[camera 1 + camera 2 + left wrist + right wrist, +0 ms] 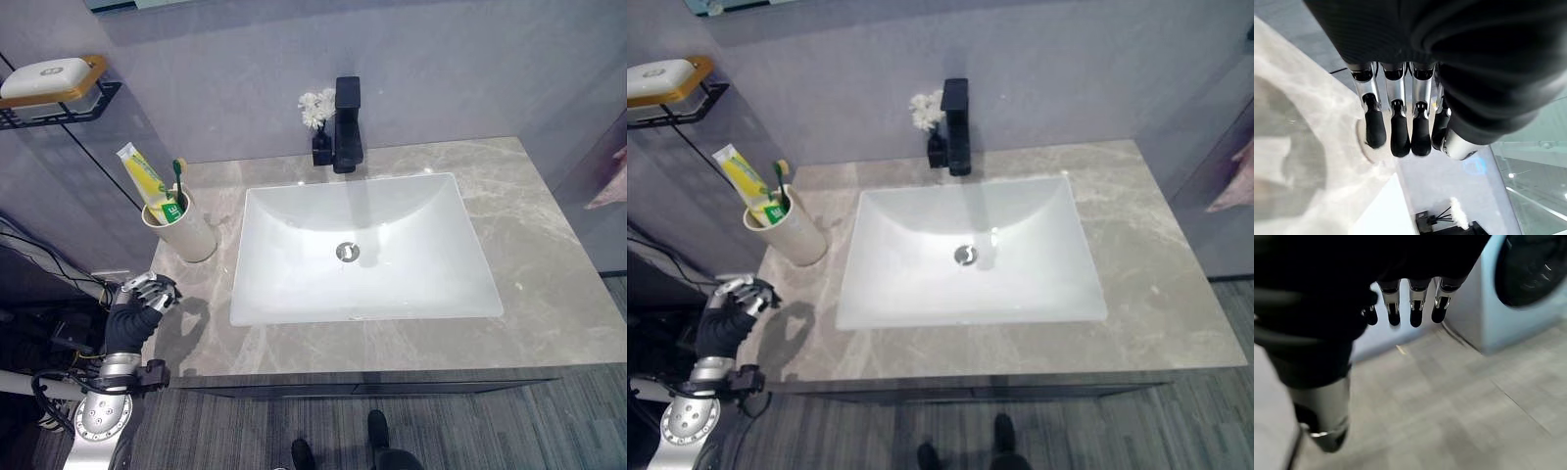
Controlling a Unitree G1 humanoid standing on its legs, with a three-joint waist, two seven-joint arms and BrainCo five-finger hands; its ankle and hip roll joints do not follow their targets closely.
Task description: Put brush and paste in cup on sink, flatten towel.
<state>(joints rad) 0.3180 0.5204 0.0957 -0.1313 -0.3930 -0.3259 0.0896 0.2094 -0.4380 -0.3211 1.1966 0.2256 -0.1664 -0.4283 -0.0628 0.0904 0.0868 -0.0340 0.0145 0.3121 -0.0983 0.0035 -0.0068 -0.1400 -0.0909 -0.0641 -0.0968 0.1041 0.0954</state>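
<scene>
A beige cup [188, 233] stands on the grey marble counter [549, 274], left of the basin. A yellow-green paste tube [145, 176] and a green brush [178, 182] stand in the cup. My left hand [129, 315] hovers at the counter's left front corner, a little below the cup. Its fingers [1396, 132] are relaxed and hold nothing. My right hand [1415, 313] hangs over a grey floor with its fingers loose and empty. A pink cloth [613, 181] shows at the far right edge, beyond the counter.
The white basin [294, 284] fills the middle of the counter, with a black faucet [347, 125] and a small vase of white flowers [315, 110] behind it. A wall shelf [59, 108] on the left carries a soap bar [44, 76]. A washing machine [1528, 279] stands near my right hand.
</scene>
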